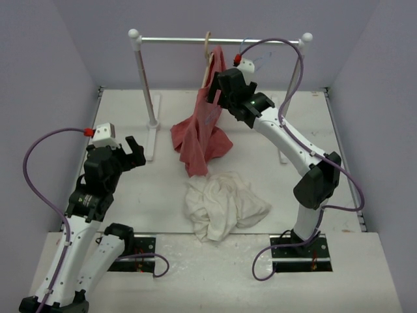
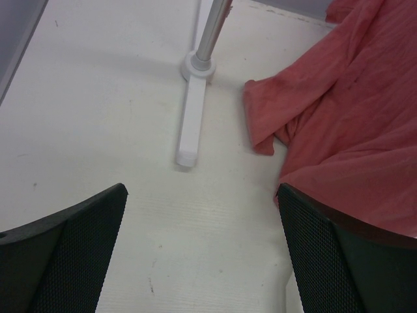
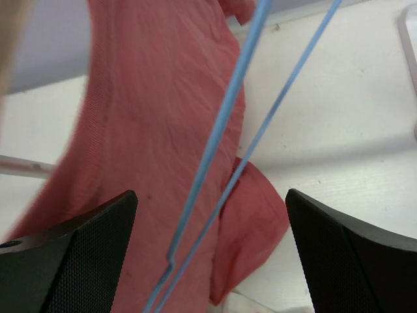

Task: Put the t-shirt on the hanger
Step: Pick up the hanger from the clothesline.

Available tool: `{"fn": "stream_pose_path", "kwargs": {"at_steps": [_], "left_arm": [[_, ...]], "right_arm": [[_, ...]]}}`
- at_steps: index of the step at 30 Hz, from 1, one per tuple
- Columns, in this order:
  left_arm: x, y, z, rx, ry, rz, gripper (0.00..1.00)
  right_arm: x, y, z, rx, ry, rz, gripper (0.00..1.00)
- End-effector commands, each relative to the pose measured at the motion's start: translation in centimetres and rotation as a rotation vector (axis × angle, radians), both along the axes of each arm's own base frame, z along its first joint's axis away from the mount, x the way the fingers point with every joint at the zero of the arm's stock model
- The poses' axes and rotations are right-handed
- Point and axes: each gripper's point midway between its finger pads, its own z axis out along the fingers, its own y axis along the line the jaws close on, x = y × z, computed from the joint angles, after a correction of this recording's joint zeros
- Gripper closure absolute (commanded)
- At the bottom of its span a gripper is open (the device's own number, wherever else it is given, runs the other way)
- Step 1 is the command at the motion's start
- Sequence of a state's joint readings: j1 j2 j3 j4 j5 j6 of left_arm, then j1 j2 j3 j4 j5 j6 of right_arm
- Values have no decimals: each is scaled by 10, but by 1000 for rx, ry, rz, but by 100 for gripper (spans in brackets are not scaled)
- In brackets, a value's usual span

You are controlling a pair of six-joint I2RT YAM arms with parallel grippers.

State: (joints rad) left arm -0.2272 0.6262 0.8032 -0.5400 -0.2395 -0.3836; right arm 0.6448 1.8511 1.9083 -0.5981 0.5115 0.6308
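The cream t-shirt (image 1: 225,202) lies crumpled on the table in front of the rack; a corner of the t-shirt (image 3: 254,304) shows at the bottom of the right wrist view. The thin light-blue hanger (image 3: 219,130) hangs from the rail, and two of its wires run between my right gripper's (image 3: 210,194) open fingers without touching them. From above, my right gripper (image 1: 214,98) is raised at the rail beside the red garment. My left gripper (image 1: 133,153) stands open over bare table at the left, and nothing shows between the jaws of the left gripper (image 2: 201,189).
A red garment (image 1: 202,134) hangs on a pale wooden hanger (image 1: 208,47) from the white rack's rail (image 1: 176,40) and pools on the table. The rack's left foot (image 2: 192,124) lies just ahead of my left gripper. Pale lavender-grey walls enclose the table on three sides.
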Motion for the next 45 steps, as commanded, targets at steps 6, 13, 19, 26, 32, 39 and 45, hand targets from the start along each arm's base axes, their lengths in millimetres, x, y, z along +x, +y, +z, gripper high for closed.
{"fn": "stream_pose_path", "kwargs": {"at_steps": [6,13,19,26,32,39,45], "left_arm": [[4,-6,0,-13,-9,-28,0],[4,-11,0,-16,-10,-54,0],[4,-12,-2,-16,-6,-61,0],[4,-14,-2,-15,-5,-68,0],[3,-15,-1,-16,-6,-71,0],[2,-15,1,-17,-14,-71,0],[1,-16,1,-18,-17,-78,0]], "right_arm": [[-24,-25,-6,-25,-25,-56,14],[-32,-37,4,-51,-75,-51,30],[-33,-46,9,-96,-90,-52,46],[-35,-51,-2,-118,-67,-41,55],[-38,-53,-7,-148,-57,-20,51],[-34,-64,-9,-172,-53,-25,67],[-33,-72,-15,-209,-43,-42,72]]}}
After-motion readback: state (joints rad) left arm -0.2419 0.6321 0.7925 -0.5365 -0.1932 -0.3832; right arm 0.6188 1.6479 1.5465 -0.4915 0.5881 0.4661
